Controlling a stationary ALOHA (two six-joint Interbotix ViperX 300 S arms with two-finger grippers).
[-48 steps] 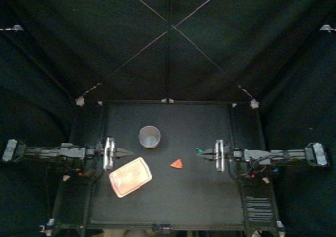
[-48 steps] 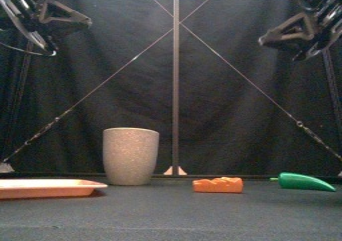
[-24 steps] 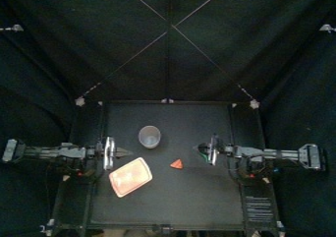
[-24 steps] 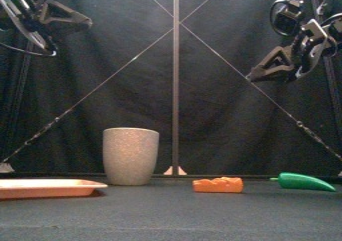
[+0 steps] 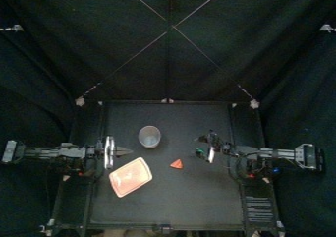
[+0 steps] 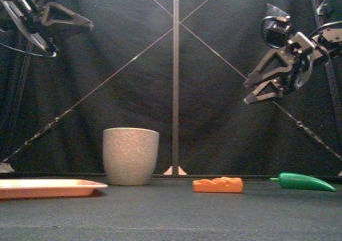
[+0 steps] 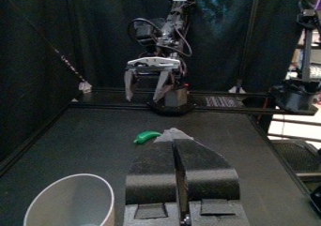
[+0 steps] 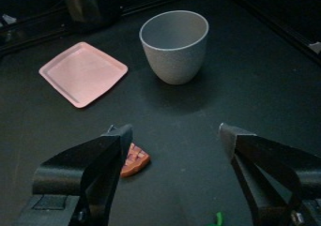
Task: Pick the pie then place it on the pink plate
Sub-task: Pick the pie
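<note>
The pie (image 6: 218, 185), an orange wedge, lies on the black table (image 5: 197, 197) right of the middle, also seen in the top view (image 5: 176, 164). The flat pink plate (image 5: 132, 176) lies to its left, near the front (image 6: 47, 188). My right gripper (image 6: 254, 93) hangs open high above the table, tilted down, to the right of the pie. In the right wrist view its jaws (image 8: 175, 132) stand wide apart, with the pie (image 8: 135, 161) half hidden behind one jaw and the plate (image 8: 84, 72) beyond. My left gripper (image 7: 179, 153) rests shut at the left side (image 5: 102, 154).
A tall grey speckled cup (image 6: 131, 156) stands behind the plate, left of the middle (image 5: 149, 136). A green toy pepper (image 6: 306, 182) lies at the right, beyond the pie (image 7: 148, 136).
My right arm has swung down and in toward the table's middle, with its gripper now tilted downward. The left arm, the pie and the plate have not moved.
</note>
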